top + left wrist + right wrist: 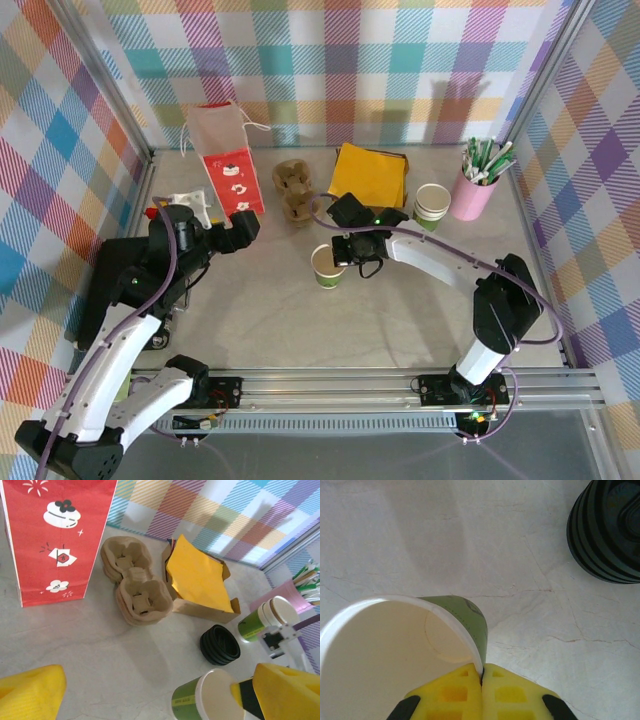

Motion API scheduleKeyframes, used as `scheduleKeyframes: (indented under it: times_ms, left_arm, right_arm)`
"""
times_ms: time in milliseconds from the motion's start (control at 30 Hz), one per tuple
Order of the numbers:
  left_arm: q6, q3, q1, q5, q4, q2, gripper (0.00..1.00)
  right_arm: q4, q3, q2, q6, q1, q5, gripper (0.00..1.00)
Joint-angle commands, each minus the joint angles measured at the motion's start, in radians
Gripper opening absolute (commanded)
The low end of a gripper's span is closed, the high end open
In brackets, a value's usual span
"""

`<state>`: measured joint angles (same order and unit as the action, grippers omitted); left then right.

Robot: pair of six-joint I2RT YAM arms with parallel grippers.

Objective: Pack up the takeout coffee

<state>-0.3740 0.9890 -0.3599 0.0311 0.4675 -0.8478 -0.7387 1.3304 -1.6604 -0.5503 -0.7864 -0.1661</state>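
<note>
The green paper cup (327, 266) stands upright mid-table, its cream inside bare and no lid on it. My right gripper (345, 250) is shut on the cup's right rim; in the right wrist view the yellow pads (465, 695) pinch the cup (460, 615) wall at the gripper (482, 672). A stack of black lids (220, 644) lies just beyond the cup (200, 700), and the lids (610, 530) sit at the upper right. My left gripper (243, 226) hovers open left of the cup, its fingers (30, 690) spread wide over bare table.
The brown pulp carrier (295, 190) lies behind the cup, beside the yellow napkins (370, 172). A red paper bag (232, 165) stands at the back left. Spare green cups (432, 203) and the pink straw cup (473, 190) are at the back right.
</note>
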Motion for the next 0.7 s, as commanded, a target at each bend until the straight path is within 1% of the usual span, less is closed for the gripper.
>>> scheduleKeyframes:
  times_ms: [0, 167, 333, 533, 600, 667]
  left_arm:
    - [-0.008, -0.012, -0.009, 0.013, -0.056, 0.018, 0.96]
    - [-0.003, -0.016, -0.010, 0.031, -0.066, 0.005, 0.96]
    - [-0.002, -0.018, -0.010, 0.047, -0.072, -0.011, 0.94]
    - [0.001, -0.012, -0.010, 0.049, -0.068, -0.014, 0.94]
    - [0.004, -0.007, -0.010, 0.050, -0.064, -0.014, 0.94]
    - [0.006, -0.004, -0.010, 0.049, -0.059, -0.011, 0.94]
  right_arm:
    - [0.021, -0.016, -0.005, -0.023, -0.014, -0.034, 0.06]
    - [0.016, -0.027, -0.018, -0.022, -0.026, -0.047, 0.07]
    - [0.012, -0.034, -0.021, -0.023, -0.030, -0.055, 0.13]
    - [-0.017, -0.021, -0.007, -0.023, -0.031, -0.075, 0.30]
    - [-0.052, 0.003, 0.006, -0.018, -0.031, -0.098, 0.37]
    - [-0.081, 0.024, 0.028, -0.008, -0.031, -0.133, 0.40]
